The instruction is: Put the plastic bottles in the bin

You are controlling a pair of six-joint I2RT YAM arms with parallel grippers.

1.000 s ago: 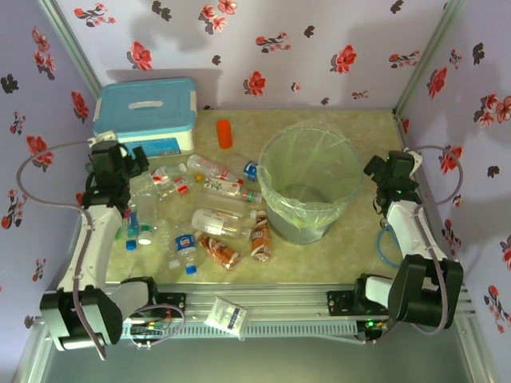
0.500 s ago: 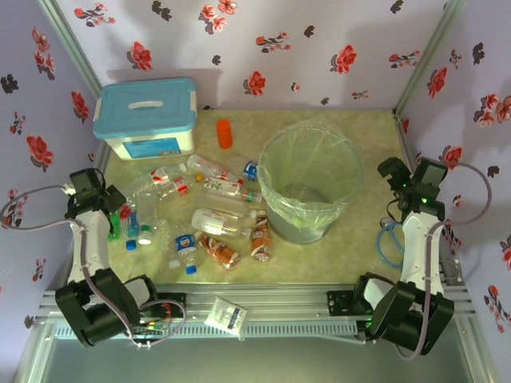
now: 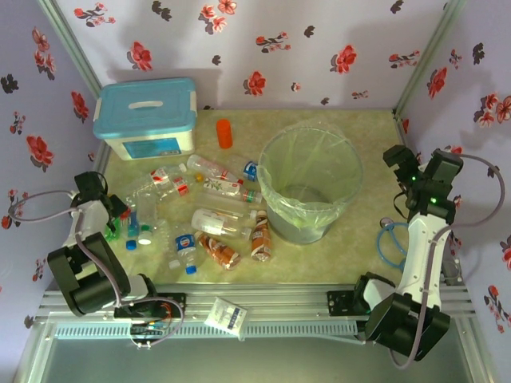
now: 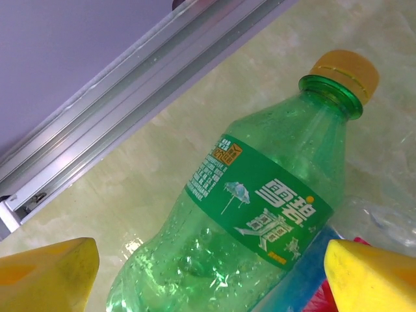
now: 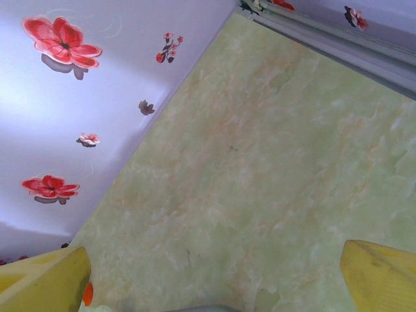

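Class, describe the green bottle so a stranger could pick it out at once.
From the blue-lidded white box in the far left corner, come nearer along the left edge of the table. There lies the green bottle: the bottles beside it are clear; it alone is green with a yellow cap.

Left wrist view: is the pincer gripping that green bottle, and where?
Nothing held yet. The left pincer is open, straddling the green bottle at its lower body, not clamped. The right pincer is open over the table.
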